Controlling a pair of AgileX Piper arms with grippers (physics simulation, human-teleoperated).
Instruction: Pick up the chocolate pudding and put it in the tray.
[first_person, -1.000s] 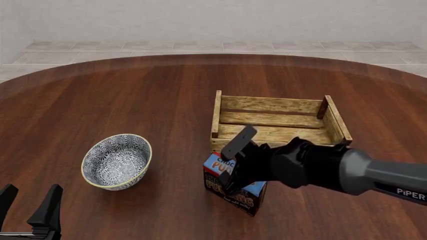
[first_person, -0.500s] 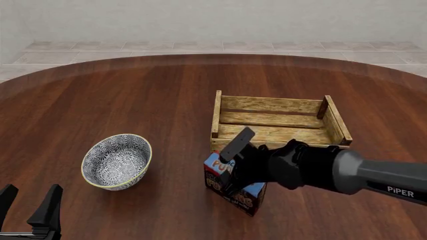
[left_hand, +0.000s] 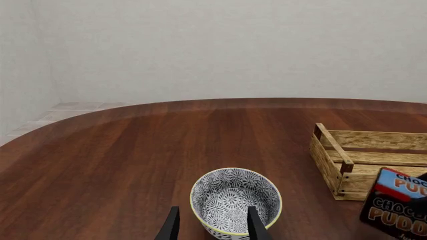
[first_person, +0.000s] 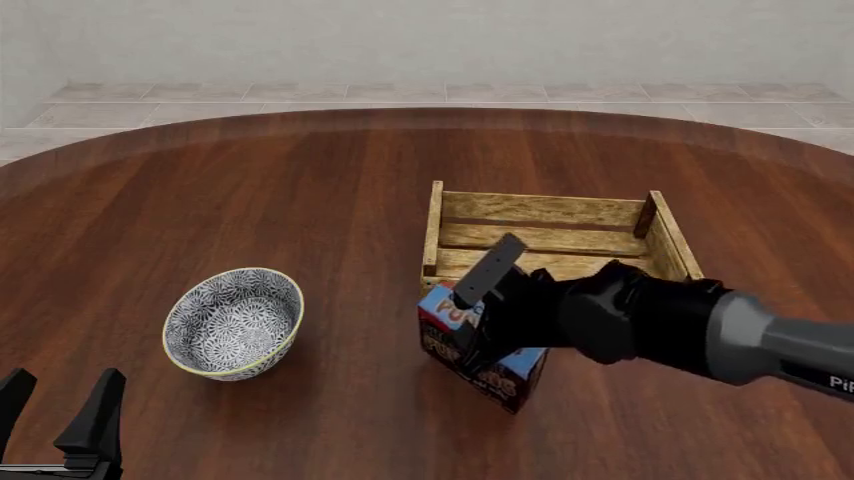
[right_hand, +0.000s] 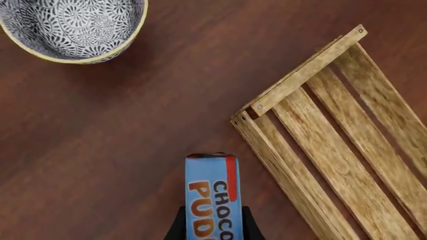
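Readable lettering stands on the chocolate pudding (right_hand: 213, 195) carton, held between the closed fingers of the right gripper (right_hand: 213, 227). In the right wrist view its blue top shows dark letters "CHOCO" and orange "PUDD", running out from between the jaws and cut off at the frame edge. In the left wrist view the dark front reads "CHOCO" over "PUDD". In the front view only "PU" shows beside the jaws.
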